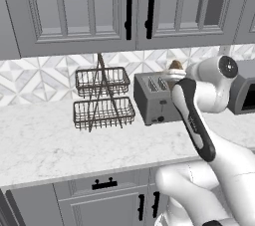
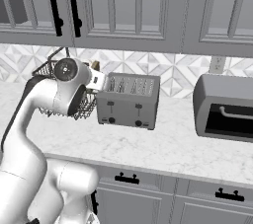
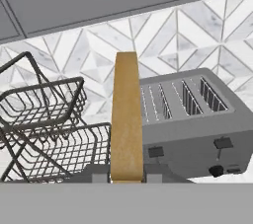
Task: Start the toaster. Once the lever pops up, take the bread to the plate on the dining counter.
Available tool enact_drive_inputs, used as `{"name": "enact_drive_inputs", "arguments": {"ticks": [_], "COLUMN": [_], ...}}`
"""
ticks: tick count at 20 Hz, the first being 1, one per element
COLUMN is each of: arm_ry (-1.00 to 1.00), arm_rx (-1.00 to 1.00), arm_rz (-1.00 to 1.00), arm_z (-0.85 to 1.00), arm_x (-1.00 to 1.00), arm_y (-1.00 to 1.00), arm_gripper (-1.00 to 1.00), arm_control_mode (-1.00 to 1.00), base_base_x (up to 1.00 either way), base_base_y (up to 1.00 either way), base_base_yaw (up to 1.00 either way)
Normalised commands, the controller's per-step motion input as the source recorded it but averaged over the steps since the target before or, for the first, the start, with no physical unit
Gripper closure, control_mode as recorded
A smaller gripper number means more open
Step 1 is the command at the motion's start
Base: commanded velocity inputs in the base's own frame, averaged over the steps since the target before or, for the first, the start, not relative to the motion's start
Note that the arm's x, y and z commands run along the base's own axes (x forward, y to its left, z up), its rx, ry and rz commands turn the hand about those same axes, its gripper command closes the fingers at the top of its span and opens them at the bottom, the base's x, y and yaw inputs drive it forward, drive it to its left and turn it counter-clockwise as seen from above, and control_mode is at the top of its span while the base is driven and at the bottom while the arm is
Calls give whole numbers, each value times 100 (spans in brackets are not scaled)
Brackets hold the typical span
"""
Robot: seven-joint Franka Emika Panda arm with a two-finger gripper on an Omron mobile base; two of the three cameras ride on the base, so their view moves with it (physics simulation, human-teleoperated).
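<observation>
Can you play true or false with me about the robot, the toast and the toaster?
1. The gripper holds the bread. True.
2. The bread sits down in a toaster slot. False: it is lifted clear, out of the slots.
3. A two-tier wire basket rack stands beside the toaster. True.
4. The toaster oven sits on top of the toaster. False: it stands apart on the counter.
</observation>
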Motion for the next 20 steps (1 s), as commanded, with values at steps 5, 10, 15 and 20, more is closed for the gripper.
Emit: {"name": "enact_drive_inputs", "arguments": {"ticks": [5,10,15,20], "arm_ry": [1,0,0,0], "arm_rx": [0,-1,0,0], "arm_rz": [0,4,0,0], "arm_z": [30,2,0,0], "arm_x": [-100,-65,0,0], "arm_y": [6,3,0,0], "arm_gripper": [100,100,100,100], "arm_control_mode": [-100,-100,-100,-100], "base_base_x": [0,0,0,0], "base_base_y": [0,0,0,0], "base_base_yaw": [0,0,0,0]}}
